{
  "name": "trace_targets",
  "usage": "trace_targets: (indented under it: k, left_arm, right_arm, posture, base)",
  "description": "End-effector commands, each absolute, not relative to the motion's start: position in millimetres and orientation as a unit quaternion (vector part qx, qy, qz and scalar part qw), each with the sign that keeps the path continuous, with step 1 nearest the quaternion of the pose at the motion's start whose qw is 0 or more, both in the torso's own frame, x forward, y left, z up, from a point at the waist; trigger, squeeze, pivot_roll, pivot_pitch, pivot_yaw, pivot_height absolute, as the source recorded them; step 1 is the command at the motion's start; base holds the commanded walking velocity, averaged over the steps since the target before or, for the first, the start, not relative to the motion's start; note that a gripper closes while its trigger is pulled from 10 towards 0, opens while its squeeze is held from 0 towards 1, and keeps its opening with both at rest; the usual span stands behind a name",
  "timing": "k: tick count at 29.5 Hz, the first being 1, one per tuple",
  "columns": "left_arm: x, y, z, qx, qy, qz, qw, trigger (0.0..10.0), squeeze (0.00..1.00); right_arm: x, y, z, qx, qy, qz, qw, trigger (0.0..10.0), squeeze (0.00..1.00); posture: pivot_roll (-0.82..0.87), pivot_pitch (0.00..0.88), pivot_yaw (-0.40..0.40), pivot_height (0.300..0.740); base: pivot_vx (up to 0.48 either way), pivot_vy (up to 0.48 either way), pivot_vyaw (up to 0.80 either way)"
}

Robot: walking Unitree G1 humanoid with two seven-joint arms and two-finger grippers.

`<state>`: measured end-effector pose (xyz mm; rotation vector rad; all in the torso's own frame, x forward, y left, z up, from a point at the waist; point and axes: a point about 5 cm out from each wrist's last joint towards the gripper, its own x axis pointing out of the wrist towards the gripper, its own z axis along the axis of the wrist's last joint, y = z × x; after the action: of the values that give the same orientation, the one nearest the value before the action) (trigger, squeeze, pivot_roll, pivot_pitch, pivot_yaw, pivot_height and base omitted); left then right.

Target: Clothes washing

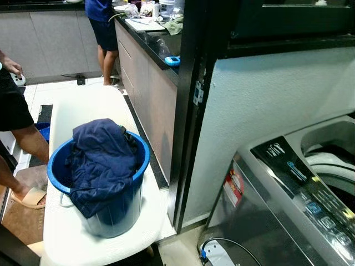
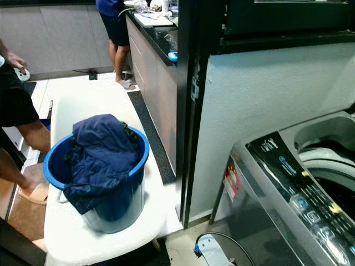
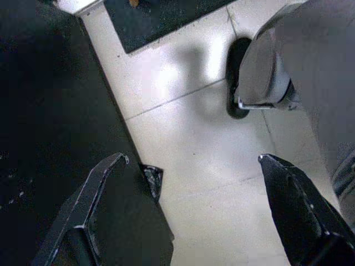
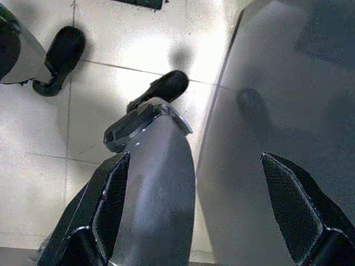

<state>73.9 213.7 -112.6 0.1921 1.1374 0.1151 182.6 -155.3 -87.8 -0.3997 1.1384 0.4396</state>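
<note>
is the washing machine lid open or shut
Open. The washing machine shows its drum opening uncovered beside the control panel, with the dark tub interior visible; no lid lies across it.

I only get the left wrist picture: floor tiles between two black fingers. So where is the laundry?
Observer: The head view shows a dark blue garment heaped in a blue bucket on a white bench.
Operator: And the washer?
Observer: The washing machine stands to the robot's right, its tub open on top.
Operator: Is anybody around?
Observer: Two people: one person left of the bench, another person at the kitchen counter farther back.
</note>
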Motion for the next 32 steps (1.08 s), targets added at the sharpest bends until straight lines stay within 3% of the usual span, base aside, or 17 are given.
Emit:
trace_targets:
  k: [1,6,32]
  left_arm:
    - [67.6,204.0,-115.8,0.081,0.550,0.039,0.830,10.0,0.00]
    - [65.4,204.1,-116.2,0.081,0.553,0.041,0.828,10.0,0.00]
    - [63.7,202.8,-116.8,0.073,0.557,0.043,0.826,10.0,0.00]
  right_arm:
    - [181.0,-157.5,-88.5,-0.190,0.532,0.205,0.799,10.0,0.00]
    - [178.1,-158.0,-89.8,-0.200,0.538,0.212,0.791,10.0,0.00]
    - [167.5,-160.9,-94.0,-0.217,0.555,0.238,0.767,10.0,0.00]
  posture:
    - [0.22,0.000,-0.101,0.740]
    - [0.22,0.000,-0.101,0.740]
    - [0.22,0.000,-0.110,0.740]
  base:
    - [-0.337,0.000,0.00]
    - [-0.338,0.000,-0.32]
    - [0.000,0.000,-0.80]
